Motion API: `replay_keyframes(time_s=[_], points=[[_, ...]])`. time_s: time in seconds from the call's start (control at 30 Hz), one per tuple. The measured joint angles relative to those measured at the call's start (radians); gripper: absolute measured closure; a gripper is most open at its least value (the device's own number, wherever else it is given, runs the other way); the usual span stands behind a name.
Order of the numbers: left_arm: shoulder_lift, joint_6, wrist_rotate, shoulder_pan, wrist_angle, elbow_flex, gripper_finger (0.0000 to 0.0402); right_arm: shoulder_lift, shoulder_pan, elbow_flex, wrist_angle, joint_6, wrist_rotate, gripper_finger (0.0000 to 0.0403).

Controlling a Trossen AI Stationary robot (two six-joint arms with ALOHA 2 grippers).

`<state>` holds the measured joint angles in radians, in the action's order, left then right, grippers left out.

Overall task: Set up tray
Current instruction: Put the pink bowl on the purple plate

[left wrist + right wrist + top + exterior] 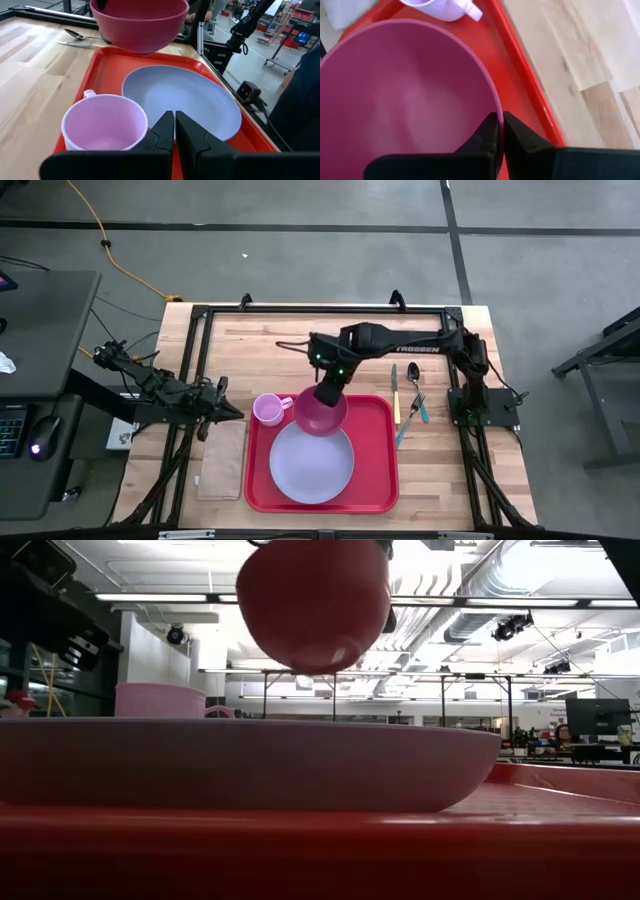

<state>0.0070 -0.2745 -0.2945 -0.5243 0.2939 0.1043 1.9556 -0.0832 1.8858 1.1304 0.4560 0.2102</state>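
Tray: the red tray (375,480) lies flat on the tabletop (250,340), at the 6 o'clock side of the high view, centre.
On the tray: a pale plate (311,464) fills the middle; a pink cup (268,410) stands at its 10 o'clock corner, at the rim.
Right claw: your right claw (499,131) is clamped on the rim of a magenta bowl (320,411). The low view shows the bowl in the air, above the plate and not touching it.
Why this hold: I judge that a pinch on the rim keeps the bowl upright, so you can lower it straight.
Tray to right claw: the tray is directly under the claw; the bowl hangs over its 12 o'clock edge.
Left claw: your left claw (174,131) waits with its fingers together at 9 o'clock of the tray, pointing at the cup.
Beside the tray: a tan napkin (223,459) at 9 o'clock; a knife (395,392), a fork (409,420) and a spoon (417,388) at 2 o'clock, on the tabletop.
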Motion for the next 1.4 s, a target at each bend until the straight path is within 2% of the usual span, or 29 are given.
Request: replay_keyframes(time_s=[0.13, 0.7, 1.0, 1.4], points=[[0.0, 0.008, 0.025, 0.0, 0.0, 0.0, 0.0357, 0.0, 0.05, 0.0, -0.04, 0.038, -0.008, 0.0403], [0.0, -0.026, 0.166, 0.0, 0.0, 0.0, 0.0357, 0.0, 0.24, -0.004, -0.169, 0.197, -0.16, 0.0403], [0.0, 0.013, 0.201, 0.0, 0.002, 0.0, 0.0357, 0.0, 0.257, -0.004, -0.185, 0.311, -0.285, 0.0403], [0.0, 0.042, 0.242, 0.0, 0.002, 0.0, 0.0357, 0.005, 0.276, -0.004, -0.188, 0.396, -0.334, 0.0403]])
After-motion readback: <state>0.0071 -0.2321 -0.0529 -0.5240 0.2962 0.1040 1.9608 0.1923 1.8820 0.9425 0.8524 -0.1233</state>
